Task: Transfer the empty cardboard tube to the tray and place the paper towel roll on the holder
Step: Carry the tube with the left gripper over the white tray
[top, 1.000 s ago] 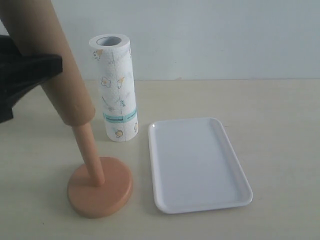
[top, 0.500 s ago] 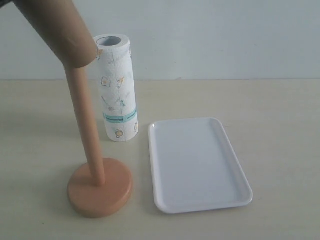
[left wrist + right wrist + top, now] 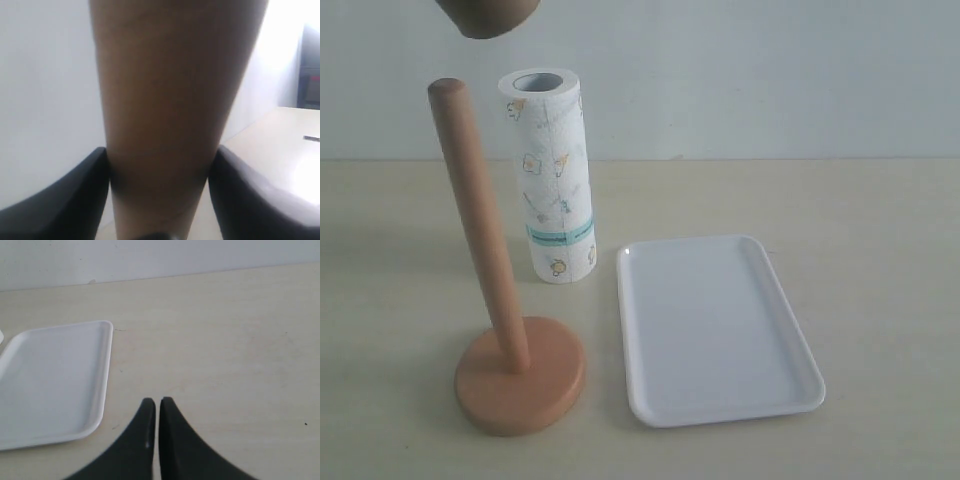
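Observation:
Only the lower end of the empty cardboard tube (image 3: pixel 487 16) shows at the top left of the exterior view, lifted clear above the holder (image 3: pixel 485 262), whose dowel stands bare on its round base. My left gripper (image 3: pixel 159 165) is shut on the brown tube (image 3: pixel 170 100), one dark finger on each side. The paper towel roll (image 3: pixel 553 178) stands upright behind the holder. Right of both lies the tray (image 3: pixel 715 325), with nothing in it. My right gripper (image 3: pixel 157 402) is shut, holds nothing, and hovers over the table beside the tray (image 3: pixel 50 380).
The beige table (image 3: pixel 880 260) meets a pale wall (image 3: pixel 770 70) at the back. A dark object (image 3: pixel 311 85) shows at the edge of the left wrist view.
The tube has slid up off the holder's dowel and risen almost out of the exterior view. The dowel's rounded top is now uncovered. Roll, tray and holder have not moved.

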